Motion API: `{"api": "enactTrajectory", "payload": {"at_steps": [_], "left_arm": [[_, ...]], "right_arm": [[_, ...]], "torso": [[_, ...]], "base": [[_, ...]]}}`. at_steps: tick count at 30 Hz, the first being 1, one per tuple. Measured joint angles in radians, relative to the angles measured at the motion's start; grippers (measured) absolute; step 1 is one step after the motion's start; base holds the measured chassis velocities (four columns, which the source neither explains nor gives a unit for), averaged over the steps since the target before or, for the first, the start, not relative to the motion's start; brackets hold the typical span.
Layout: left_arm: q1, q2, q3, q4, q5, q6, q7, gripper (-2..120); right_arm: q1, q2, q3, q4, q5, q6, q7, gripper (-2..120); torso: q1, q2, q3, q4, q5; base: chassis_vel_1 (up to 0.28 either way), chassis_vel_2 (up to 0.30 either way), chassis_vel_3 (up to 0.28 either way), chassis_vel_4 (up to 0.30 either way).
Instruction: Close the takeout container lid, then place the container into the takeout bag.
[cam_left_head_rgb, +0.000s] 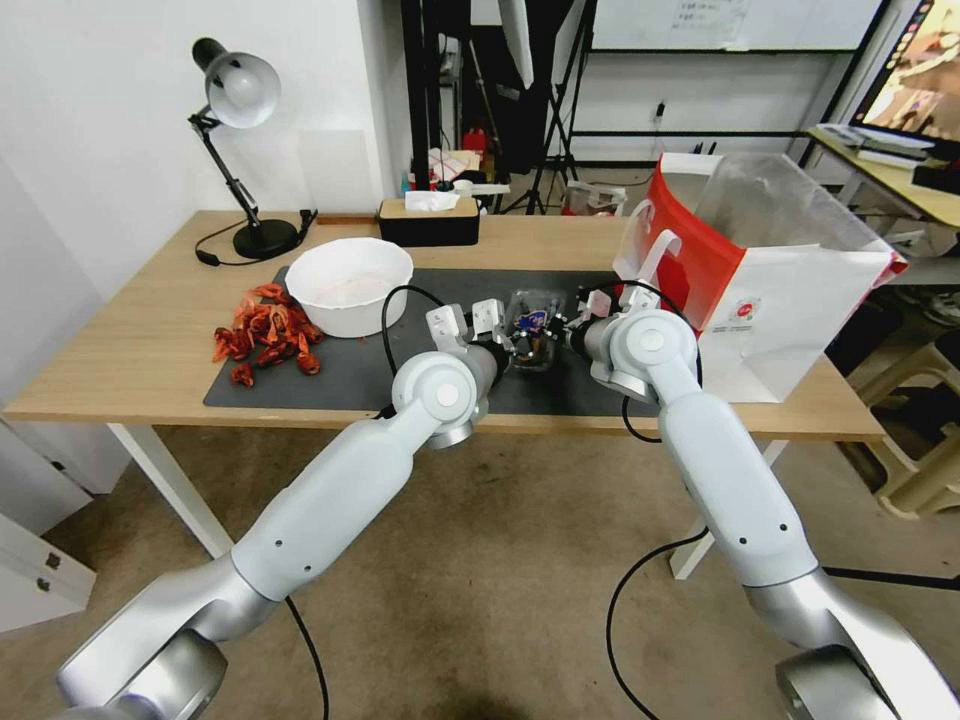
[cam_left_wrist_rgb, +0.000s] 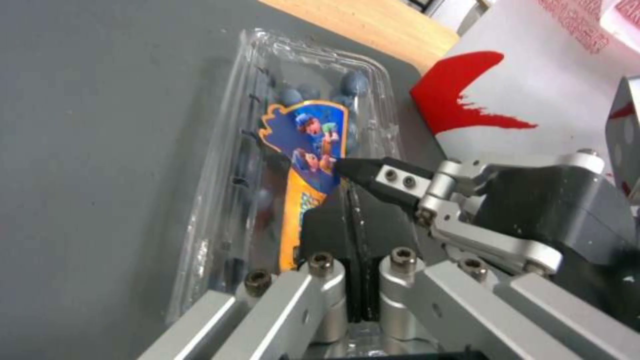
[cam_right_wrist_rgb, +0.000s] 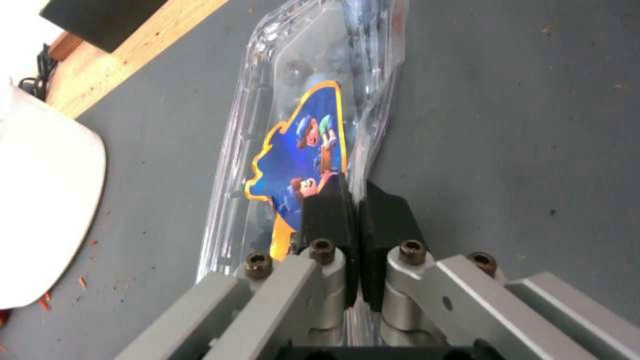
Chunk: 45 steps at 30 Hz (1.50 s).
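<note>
left wrist view, left claw (cam_left_wrist_rgb: 353, 210) pinched on takeout container (cam_left_wrist_rgb: 293, 165) edge

Closed berry container (cam_left_head_rgb: 533, 330) beside open bag (cam_left_head_rgb: 790, 290)

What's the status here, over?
Both pincers, left and right, shut on berry box rim. Lid down. Bag open alongside, nothing blocking.
</note>
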Motion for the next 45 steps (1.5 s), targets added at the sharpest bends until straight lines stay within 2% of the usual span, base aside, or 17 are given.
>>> {"api": "enactTrajectory", "payload": {"at_steps": [8,16,18,23,25,26,27,31,32,33,34,35,37,39,41,43,45], "left_arm": [[0.011,0.024,-0.035,-0.042,0.002,0.004,-0.002,0],[0.083,0.109,-0.100,-0.173,0.009,0.014,-0.010,0],[0.146,0.161,-0.138,-0.234,0.044,0.015,0.008,0],[0.245,0.225,-0.194,-0.306,0.139,0.010,0.061,0],[0.328,0.279,-0.229,-0.354,0.270,-0.006,0.100,0],[0.360,0.299,-0.242,-0.366,0.342,-0.023,0.120,4],[0.360,0.299,-0.242,-0.366,0.342,-0.023,0.120,4],[0.496,0.371,-0.290,-0.410,0.629,-0.108,0.173,23],[0.496,0.371,-0.290,-0.410,0.629,-0.108,0.173,23],[0.515,0.380,-0.289,-0.411,0.688,-0.135,0.173,28],[0.529,0.387,-0.285,-0.411,0.725,-0.157,0.172,31],[0.529,0.387,-0.285,-0.411,0.725,-0.157,0.172,31],[0.594,0.400,-0.287,-0.431,0.751,-0.198,0.155,41],[0.635,0.406,-0.295,-0.441,0.772,-0.213,0.148,47],[0.726,0.414,-0.320,-0.453,0.860,-0.277,0.140,57],[0.726,0.414,-0.320,-0.453,0.860,-0.277,0.140,57],[0.812,0.415,-0.335,-0.480,0.902,-0.300,0.105,72]], "right_arm": [[0.000,0.000,0.006,0.001,0.003,0.003,0.002,0],[0.000,0.000,0.018,-0.002,0.008,0.003,0.001,0],[-0.004,0.000,0.026,-0.001,0.012,0.004,-0.001,0],[-0.010,-0.003,0.029,0.000,0.021,0.006,-0.010,0],[-0.014,0.000,0.032,0.001,0.023,0.010,-0.024,0],[-0.015,0.002,0.033,0.001,0.024,0.011,-0.028,0],[-0.015,0.002,0.033,0.001,0.024,0.011,-0.028,0],[-0.024,0.007,0.050,0.007,0.024,0.012,-0.038,0],[-0.024,0.007,0.050,0.007,0.024,0.012,-0.038,0],[-0.035,0.000,0.063,0.019,0.028,0.012,-0.032,0],[-0.045,-0.009,0.073,0.030,0.031,0.013,-0.027,0],[-0.045,-0.009,0.073,0.030,0.031,0.013,-0.027,0],[-0.061,-0.018,0.084,0.043,0.036,0.018,-0.023,0],[-0.063,-0.019,0.085,0.044,0.038,0.019,-0.023,0],[-0.064,-0.018,0.086,0.043,0.044,0.024,-0.026,0],[-0.064,-0.018,0.086,0.043,0.044,0.024,-0.026,0],[-0.069,-0.021,0.094,0.051,0.053,0.029,-0.027,0]], "torso": [[0.000,0.000,0.000,-0.0001,0.0000],[0.000,0.000,0.000,-0.0001,-0.0001],[0.000,0.000,0.000,0.0000,-0.0001],[0.000,0.000,0.000,-0.0001,-0.0001],[0.000,0.000,0.000,-0.0003,-0.0003],[0.000,0.000,0.000,-0.0002,-0.0002],[0.000,0.000,0.000,-0.0002,-0.0002],[0.000,0.000,0.000,0.0007,0.0003],[0.000,0.000,0.000,0.0007,0.0003],[0.000,0.000,0.000,0.0007,0.0000],[0.000,0.000,0.000,-0.0004,0.0000],[0.000,0.000,0.000,-0.0004,0.0000],[0.000,0.000,0.000,-0.0016,-0.0001],[0.000,0.000,0.000,-0.0010,0.0003],[0.000,0.000,0.000,0.0003,-0.0002],[0.000,0.000,0.000,0.0003,-0.0002],[0.000,0.000,0.000,0.0003,0.0001]], "base": [[0.000,0.000,0.000,0.000],[0.000,0.000,0.000,0.000],[0.000,0.000,0.000,0.000],[0.000,0.000,0.000,0.000],[0.000,0.000,0.000,0.000],[0.000,0.000,0.000,0.000],[0.000,0.000,0.000,0.000],[0.000,0.000,0.000,0.000],[0.000,0.000,0.000,0.000],[0.000,0.000,0.000,0.000],[0.000,0.000,0.000,0.000],[0.000,0.000,0.000,0.000],[0.000,0.000,0.000,0.000],[0.000,0.000,0.000,0.000],[0.000,0.000,0.000,0.000],[0.000,0.000,0.000,0.000],[0.000,0.000,0.000,0.000]]}}
